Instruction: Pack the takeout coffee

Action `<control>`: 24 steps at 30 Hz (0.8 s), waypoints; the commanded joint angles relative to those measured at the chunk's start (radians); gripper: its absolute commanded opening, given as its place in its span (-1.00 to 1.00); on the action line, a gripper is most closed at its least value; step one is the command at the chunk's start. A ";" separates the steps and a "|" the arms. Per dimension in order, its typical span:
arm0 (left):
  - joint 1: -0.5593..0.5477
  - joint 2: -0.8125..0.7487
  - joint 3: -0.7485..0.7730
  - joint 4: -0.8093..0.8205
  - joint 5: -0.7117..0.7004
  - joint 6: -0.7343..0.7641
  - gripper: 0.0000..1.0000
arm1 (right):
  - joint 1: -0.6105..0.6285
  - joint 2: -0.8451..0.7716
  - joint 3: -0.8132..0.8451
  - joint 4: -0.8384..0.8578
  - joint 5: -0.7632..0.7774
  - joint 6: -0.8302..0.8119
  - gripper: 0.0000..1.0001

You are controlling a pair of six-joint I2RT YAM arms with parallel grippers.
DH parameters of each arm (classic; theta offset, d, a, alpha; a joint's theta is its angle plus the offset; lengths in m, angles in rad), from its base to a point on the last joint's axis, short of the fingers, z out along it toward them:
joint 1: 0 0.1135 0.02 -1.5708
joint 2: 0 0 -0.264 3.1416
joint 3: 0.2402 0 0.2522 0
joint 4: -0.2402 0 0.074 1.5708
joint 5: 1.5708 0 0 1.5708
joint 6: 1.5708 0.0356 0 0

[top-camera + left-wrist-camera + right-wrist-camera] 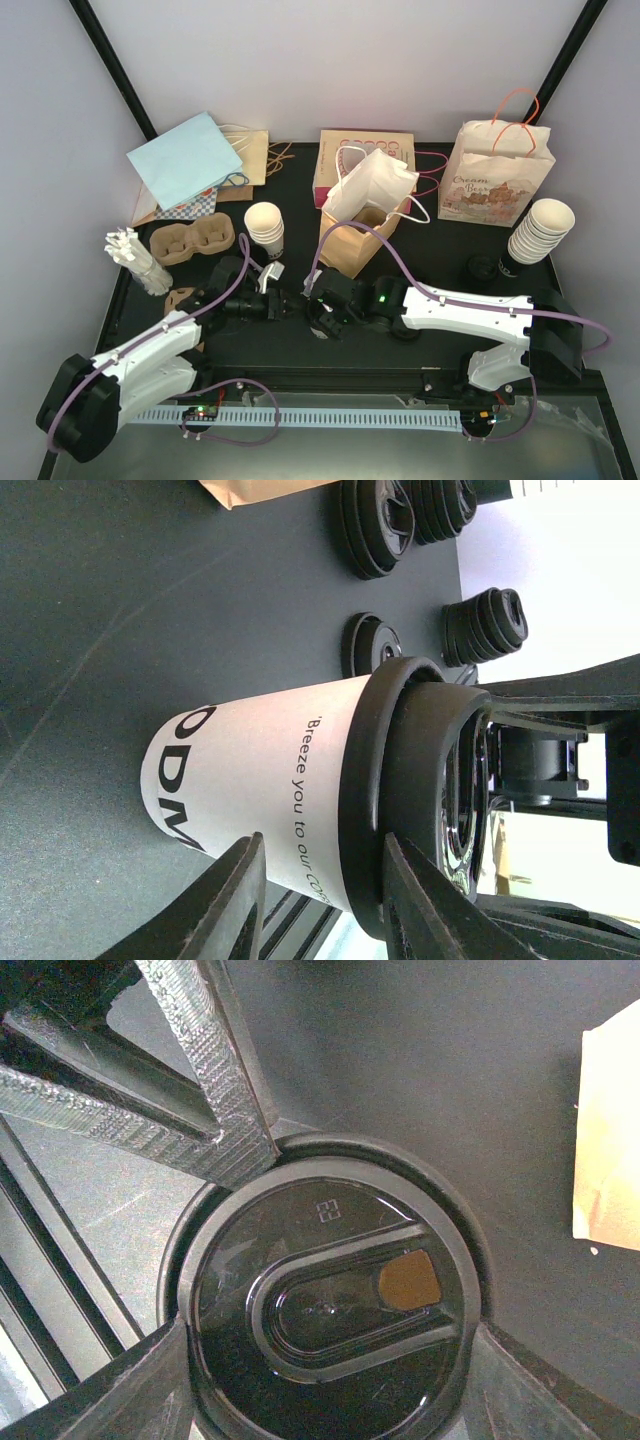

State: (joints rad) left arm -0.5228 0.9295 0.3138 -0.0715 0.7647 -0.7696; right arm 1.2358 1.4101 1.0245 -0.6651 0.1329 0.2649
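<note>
The takeout coffee is a white paper cup with black print, capped by a round black lid. It sits mid-table, where both grippers meet. My right gripper comes from above, one finger on each side of the lid, shut on it. My left gripper reaches in from the side with its jaws apart. One of its fingers lies against the lid's rim and the other beside the cup wall. In the top view the left gripper and right gripper hide the cup.
An open brown paper bag with a white bag in it stands just behind the grippers. A cup stack and a brown carrier are at back left. Another cup stack and spare black lids lie to the right.
</note>
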 commanded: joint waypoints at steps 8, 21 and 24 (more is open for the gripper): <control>0.002 0.096 0.032 -0.117 -0.060 0.085 -0.36 | 0.020 0.047 -0.025 -0.062 -0.064 -0.016 0.22; -0.043 0.107 0.045 -0.168 -0.141 0.087 -0.40 | 0.025 0.056 -0.017 -0.063 -0.054 -0.025 0.22; -0.047 0.101 0.049 -0.168 -0.142 0.081 -0.41 | 0.024 0.053 -0.019 -0.066 -0.040 -0.018 0.22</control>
State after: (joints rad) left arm -0.5446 0.9962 0.3748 -0.1341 0.7452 -0.7086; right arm 1.2358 1.4136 1.0302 -0.6785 0.1387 0.2642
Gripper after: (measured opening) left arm 0.299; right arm 0.677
